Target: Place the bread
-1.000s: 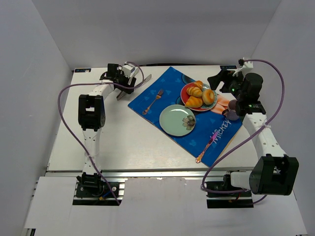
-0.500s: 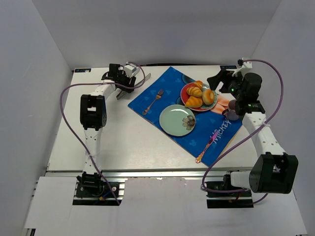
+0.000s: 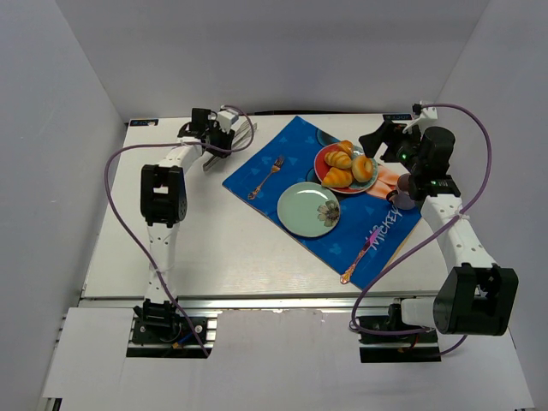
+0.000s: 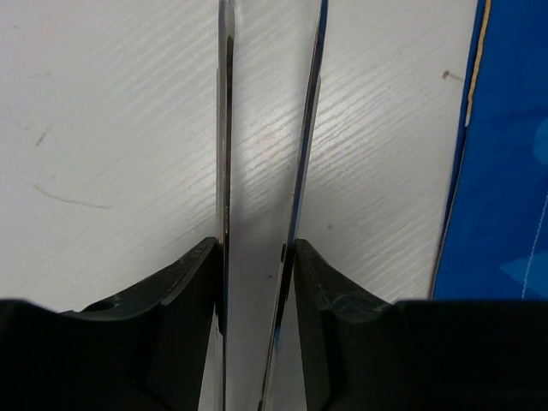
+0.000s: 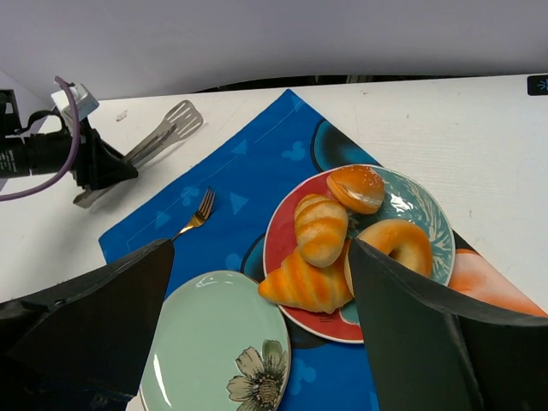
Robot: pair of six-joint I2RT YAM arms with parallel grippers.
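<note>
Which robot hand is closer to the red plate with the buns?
Right. The right gripper hangs open just beyond the red plate. The left gripper is far off across the blue mat, gripping the tongs.

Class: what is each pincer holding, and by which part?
Left pincer grips the tongs across both blades, toward the handle end; right pincer holds nothing.
</note>
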